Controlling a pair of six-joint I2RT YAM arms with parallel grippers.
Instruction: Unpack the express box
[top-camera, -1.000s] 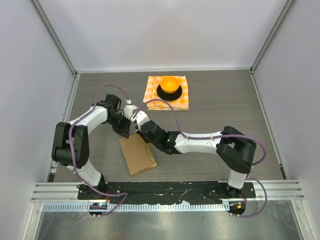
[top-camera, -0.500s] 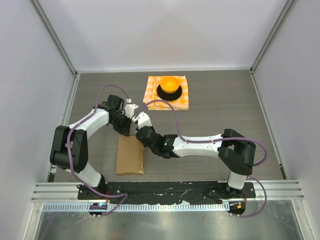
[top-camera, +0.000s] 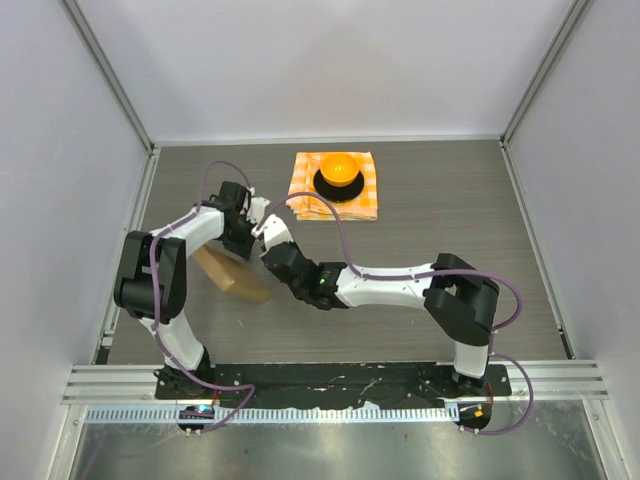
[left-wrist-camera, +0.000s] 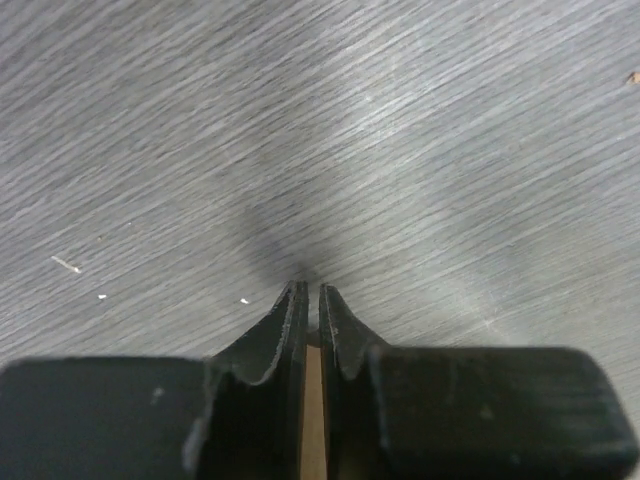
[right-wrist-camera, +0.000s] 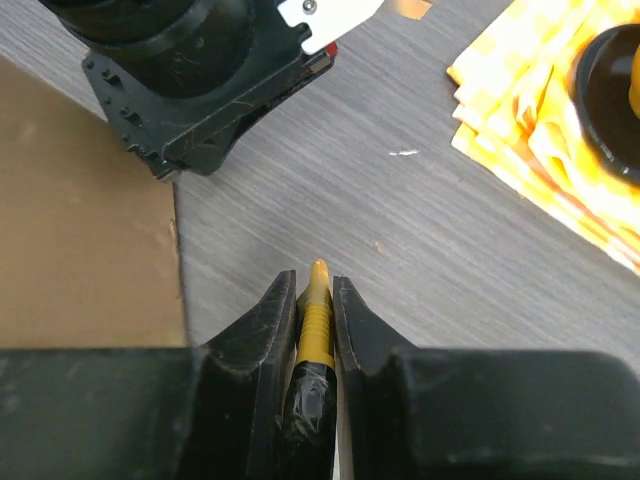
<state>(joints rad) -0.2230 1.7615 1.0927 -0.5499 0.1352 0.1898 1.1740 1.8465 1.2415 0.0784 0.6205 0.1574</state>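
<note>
The express box (top-camera: 232, 277) is a flat brown cardboard mailer, held tilted off the table left of centre. My left gripper (top-camera: 242, 243) is shut on its upper edge; in the left wrist view a thin strip of cardboard (left-wrist-camera: 311, 400) shows between the fingers of that gripper (left-wrist-camera: 308, 292). My right gripper (top-camera: 268, 246) is just right of it, shut on a yellow-tipped tool with a black handle (right-wrist-camera: 317, 310). In the right wrist view, where my right gripper (right-wrist-camera: 316, 285) points at bare table, the box's brown face (right-wrist-camera: 80, 250) fills the left side.
An orange-checkered cloth (top-camera: 303, 192) lies at the back centre with an orange bowl (top-camera: 339, 164) on a black plate (top-camera: 340, 186). The cloth (right-wrist-camera: 520, 110) also shows at the right wrist view's upper right. White walls with metal frames stand on three sides.
The box has gone from lying flat near the front to being lifted, tilted and swung left. My left gripper moved back with it; my right gripper followed.
</note>
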